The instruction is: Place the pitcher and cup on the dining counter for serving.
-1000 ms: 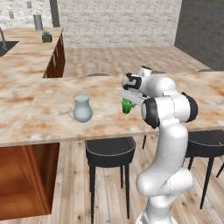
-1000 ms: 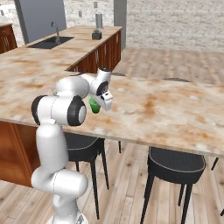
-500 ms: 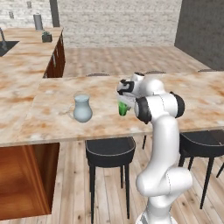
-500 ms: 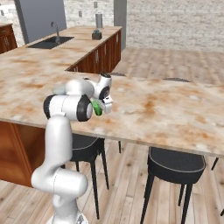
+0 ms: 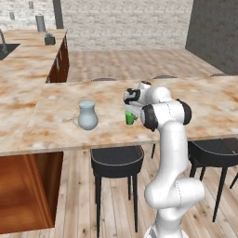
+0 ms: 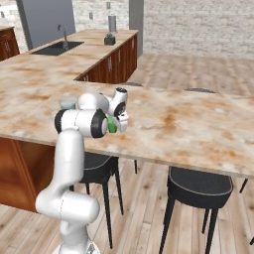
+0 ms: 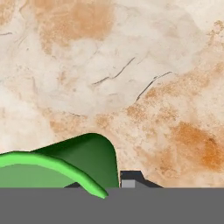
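A: Start at the left. What stands on the dining counter (image 5: 60, 125)?

B: The pitcher (image 5: 87, 115), upright on the marble slab (pale blue-grey, round belly, flared rim). In the right base view only a sliver of it (image 6: 67, 104) peeks out at about eleven o'clock from the arm's shoulder.

A: And to the right of it?

B: The cup (image 5: 129, 118), bright green, roughly at three o'clock from the pitcher and well apart from it. It sits low at the counter surface, near the front edge; I cannot tell whether its base touches the marble.

A: Is the gripper (image 5: 131, 110) on it?

B: Yes. The jaws are narrow, nearly closed, and they pinch the cup at its rim. The hand view shows the green rim (image 7: 52, 168) curving in at seven o'clock, with a dark fingertip (image 7: 130, 179) just beside the cup's wall.

A: From the other side?

B: The cup (image 6: 112, 126) shows as a green patch under the white hand. Black stools (image 5: 116, 160) stand beneath the counter.
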